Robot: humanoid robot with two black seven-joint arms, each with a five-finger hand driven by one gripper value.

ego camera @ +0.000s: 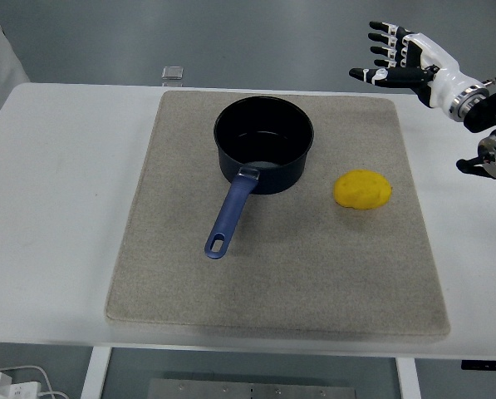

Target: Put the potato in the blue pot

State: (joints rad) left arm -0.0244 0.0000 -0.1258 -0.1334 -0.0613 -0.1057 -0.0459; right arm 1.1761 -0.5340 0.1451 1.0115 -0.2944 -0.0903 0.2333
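White table (56, 208) filling most of the frame, near edge along the bottom. Covered at centre by a large beige mat (281, 283). Near the far edge, upper left of centre, a small clear square object (174, 73).

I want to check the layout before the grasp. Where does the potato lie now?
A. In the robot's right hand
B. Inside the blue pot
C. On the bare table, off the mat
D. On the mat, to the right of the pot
D: the potato lies on the grey mat, right of the blue pot, apart from it; the right hand is open above the table's far right.
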